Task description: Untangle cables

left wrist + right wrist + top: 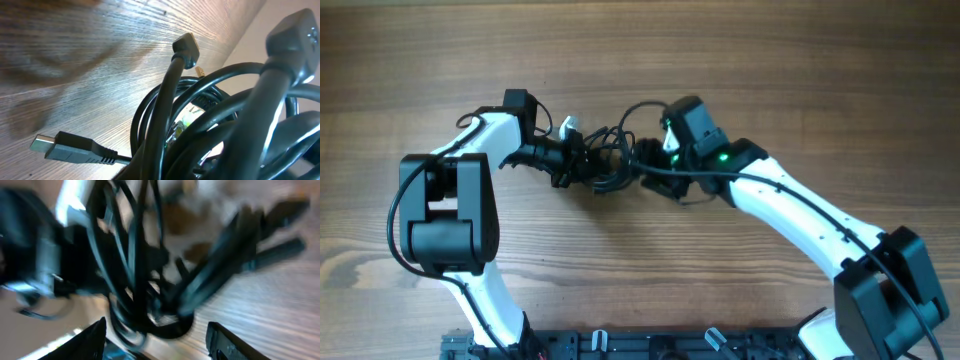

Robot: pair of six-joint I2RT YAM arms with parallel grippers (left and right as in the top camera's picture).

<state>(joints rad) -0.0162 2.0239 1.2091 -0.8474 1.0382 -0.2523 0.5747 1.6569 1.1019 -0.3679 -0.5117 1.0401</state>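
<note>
The cables (610, 152) are a knot of thin black cords in the middle of the table, one loop arching up toward the right arm. My left gripper (578, 162) reaches in from the left and is shut on the bundle's left side. In the left wrist view the cables (200, 115) fill the right half of the frame, with a flat plug (55, 145) low left and a small plug (186, 49) sticking up; my own fingers are hidden. My right gripper (645, 172) is at the bundle's right side. Its fingers (92, 340) stand part open, and a blurred cable loop (150, 322) lies just ahead of them.
The wooden table (740, 60) stretches all round the tangle. A black rail (620, 345) runs along the front edge between the arm bases. Thicker black wires (800, 200) run along the right arm.
</note>
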